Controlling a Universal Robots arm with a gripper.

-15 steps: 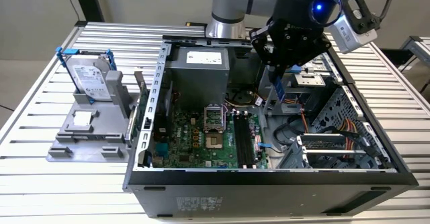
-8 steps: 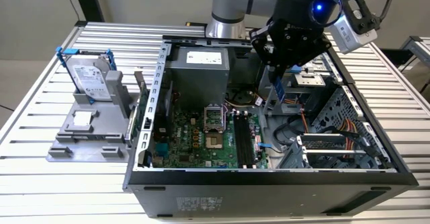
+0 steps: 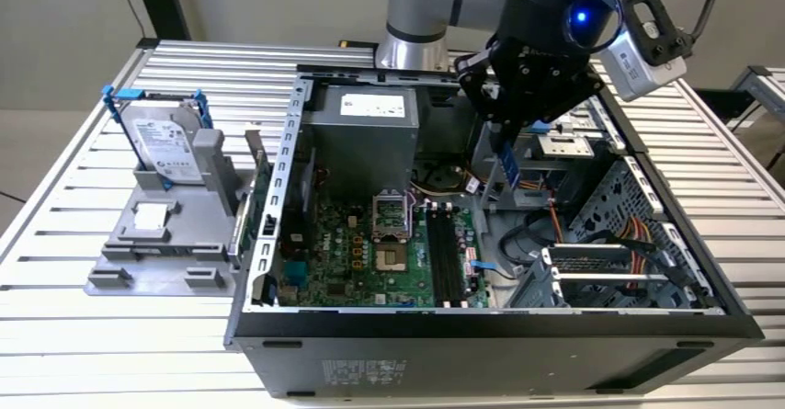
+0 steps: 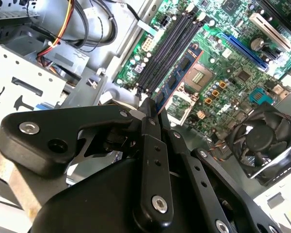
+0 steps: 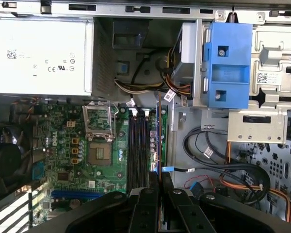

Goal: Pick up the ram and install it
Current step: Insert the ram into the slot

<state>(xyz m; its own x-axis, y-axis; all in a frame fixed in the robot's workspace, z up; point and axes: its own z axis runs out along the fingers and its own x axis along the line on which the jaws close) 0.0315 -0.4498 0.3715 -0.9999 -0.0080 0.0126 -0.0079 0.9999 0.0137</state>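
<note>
The open computer case [image 3: 491, 354] lies on its side on the slatted table [image 3: 62, 335], and the arm reaches down into it from above; the green motherboard [image 3: 349, 253] covers the case floor, with the fan [image 4: 262, 141] at one edge; well apart, outside the case at the exterior view's left, a silver hard drive [image 3: 162, 141] stands in its blue frame and is no part of this work; on the board the long black slots [image 3: 444, 257] run side by side and look empty in both wrist views; the gripper [image 3: 505, 138] hangs over the far end of those slots, near the drive cage, its fingers [image 4: 150, 124] pinched narrow on one end of the ram [image 3: 506, 165]; the ram runs straight on from the fingertips toward the board, so in the exterior view its long axis is close to upright instead of level along a slot; it is clear of the board and seated in nothing; in the first wrist view it shows edge-on as a thin line just beside the slots and in line with them; in the second wrist view it is a thin, flat, bluish stick with a row of dark chips and a reddish long edge
</note>
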